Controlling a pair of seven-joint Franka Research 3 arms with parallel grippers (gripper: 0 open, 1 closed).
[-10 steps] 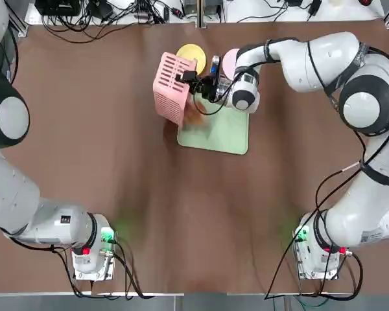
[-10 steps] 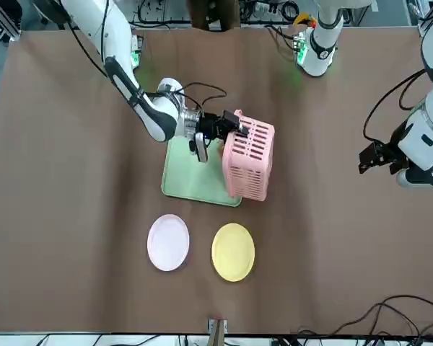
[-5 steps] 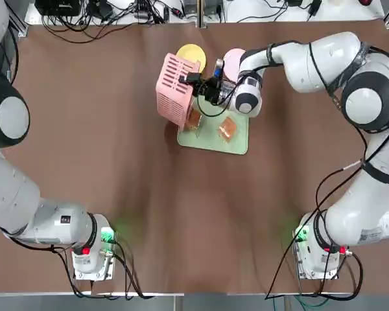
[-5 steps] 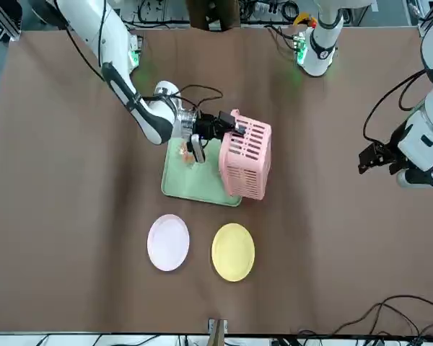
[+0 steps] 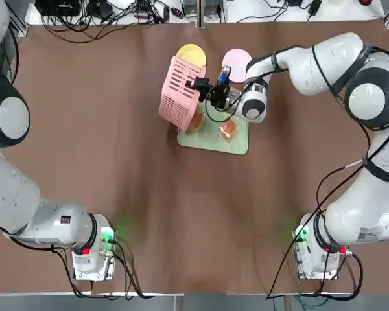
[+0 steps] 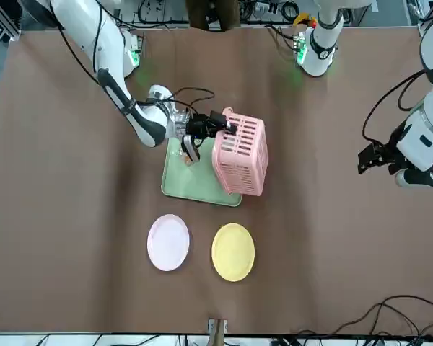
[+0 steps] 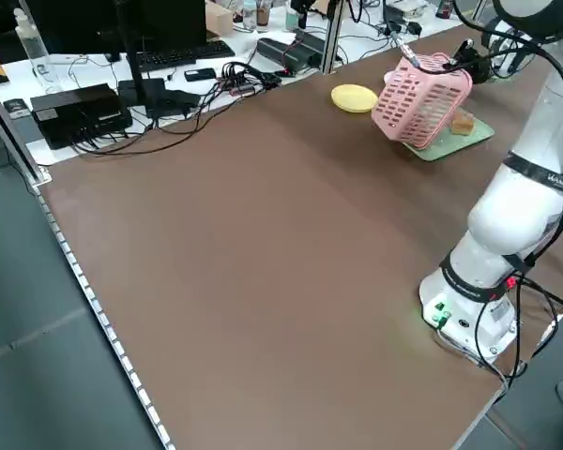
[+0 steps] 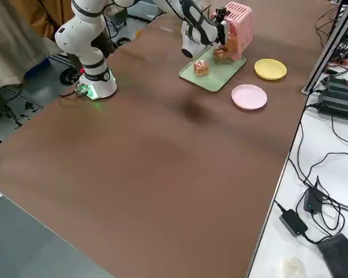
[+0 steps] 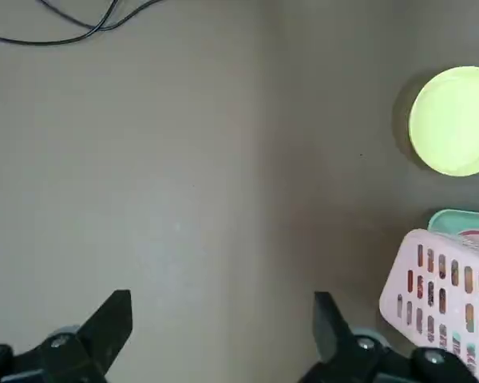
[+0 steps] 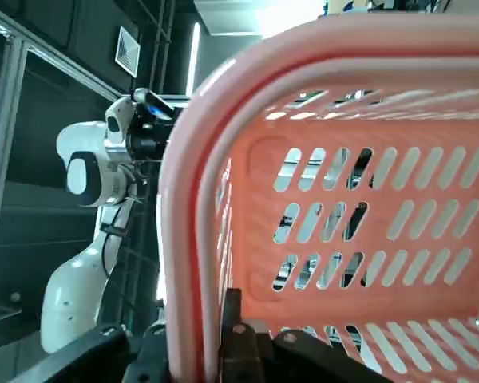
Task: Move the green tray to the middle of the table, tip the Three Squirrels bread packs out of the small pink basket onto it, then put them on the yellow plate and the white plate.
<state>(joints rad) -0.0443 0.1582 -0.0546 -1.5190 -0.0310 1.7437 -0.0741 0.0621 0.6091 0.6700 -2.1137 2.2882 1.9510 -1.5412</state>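
Observation:
My right gripper (image 5: 203,86) is shut on the rim of the small pink basket (image 5: 181,94), which it holds tipped on its side over the left end of the green tray (image 5: 212,140). The basket's mouth faces the tray. Two Three Squirrels bread packs lie on the tray: one (image 5: 228,129) near its middle, one (image 5: 194,121) at the basket's mouth. Behind the tray sit the yellow plate (image 5: 191,53) and the white plate (image 5: 236,63), both bare. My left gripper (image 6: 377,156) hangs open, high over the table's left side, away from all this.
The tray sits near the middle of the table (image 5: 117,162), toward the far edge. Cables and black boxes (image 7: 84,108) lie beyond the far edge. Both arm bases (image 5: 91,249) stand at the near edge.
The right gripper has swung the basket rightward and tilted it further. Bread packs have dropped out onto the tray. The left arm has not moved.

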